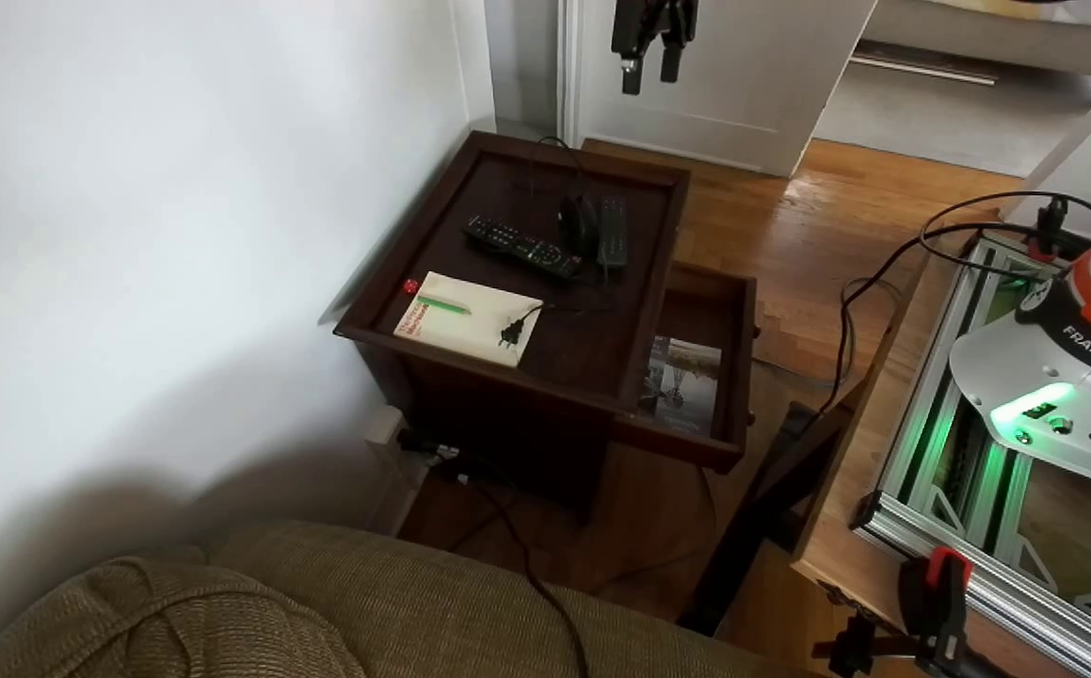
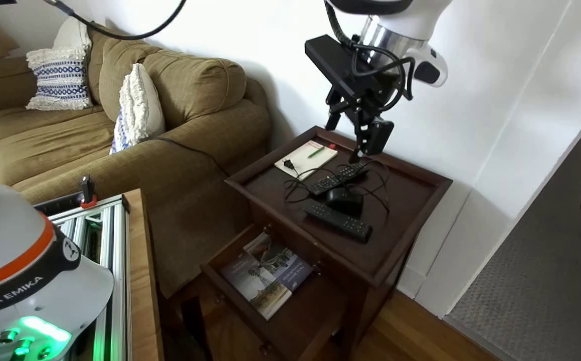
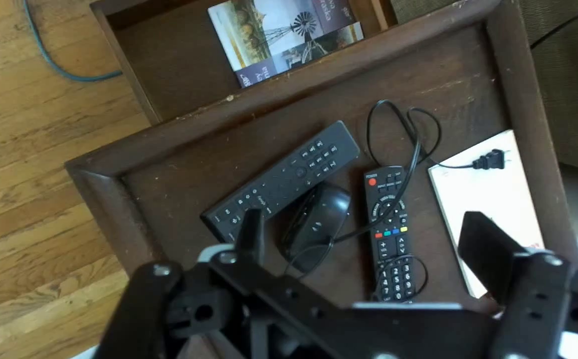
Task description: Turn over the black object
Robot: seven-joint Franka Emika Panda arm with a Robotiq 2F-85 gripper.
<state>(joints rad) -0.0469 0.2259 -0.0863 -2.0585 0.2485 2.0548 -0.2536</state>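
Observation:
A glossy black rounded object with a cable [image 3: 321,219] lies on the dark wooden side table [image 3: 134,219]. It also shows in both exterior views [image 1: 579,226] [image 2: 346,202]. It sits between two black remotes, one with coloured buttons [image 3: 391,199] and a plainer one [image 3: 284,179]. The object's thin black cable crosses the coloured-button remote. My gripper [image 3: 363,227] is open and empty, above the tabletop; it also shows in both exterior views [image 1: 650,73] [image 2: 343,140]. In the wrist view the object's near end lies close to the left finger. The gripper body hides the table's near part.
A white book [image 3: 488,199] lies on the table with the cable's plug [image 3: 490,159] on it. A green pencil [image 1: 444,305] and a red die [image 1: 410,286] are there too. An open drawer [image 2: 290,346] holds booklets. A wall and sofa [image 2: 205,145] stand beside the table.

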